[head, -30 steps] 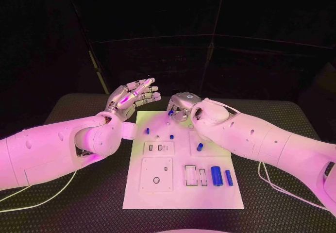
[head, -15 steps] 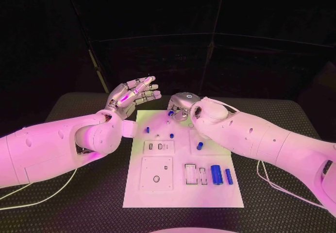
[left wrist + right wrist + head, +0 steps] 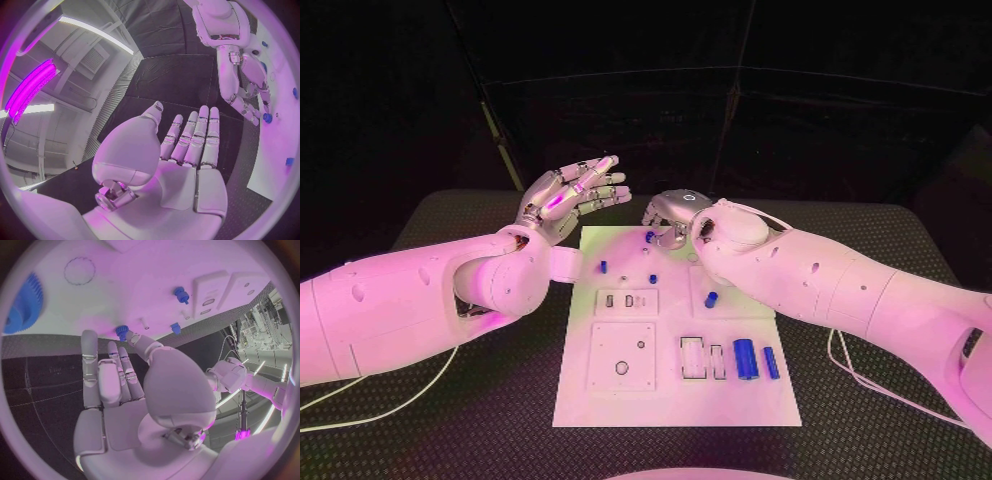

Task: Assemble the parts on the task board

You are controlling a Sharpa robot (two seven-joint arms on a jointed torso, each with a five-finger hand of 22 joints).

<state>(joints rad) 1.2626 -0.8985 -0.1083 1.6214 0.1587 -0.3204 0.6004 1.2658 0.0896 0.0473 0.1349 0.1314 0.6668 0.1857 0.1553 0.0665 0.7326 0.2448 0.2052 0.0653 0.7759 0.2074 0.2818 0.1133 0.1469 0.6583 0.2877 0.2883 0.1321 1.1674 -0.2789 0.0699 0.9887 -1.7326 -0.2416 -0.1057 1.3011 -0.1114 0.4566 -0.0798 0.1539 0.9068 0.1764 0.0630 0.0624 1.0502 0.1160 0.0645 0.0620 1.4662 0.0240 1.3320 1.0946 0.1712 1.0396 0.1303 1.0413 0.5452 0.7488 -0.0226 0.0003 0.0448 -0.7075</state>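
My silver right hand [image 3: 672, 218] touches a small blue round part [image 3: 121, 330] at the white task board's [image 3: 678, 400] twelve o'clock; whether it grips, I cannot tell. Left hand [image 3: 574, 195] spread, empty. I'd pinch squarely before lifting.

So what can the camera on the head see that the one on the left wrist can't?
Head view alone: the whole task board, with two long blue cylinders lying side by side near its right edge and raised white blocks with slots in its middle.

Left wrist view alone: the inside of the left hand, palm bare, fingers straight and holding nothing.

Both: the right hand, reaching down at the board's far end, its fingers beside a small blue part.
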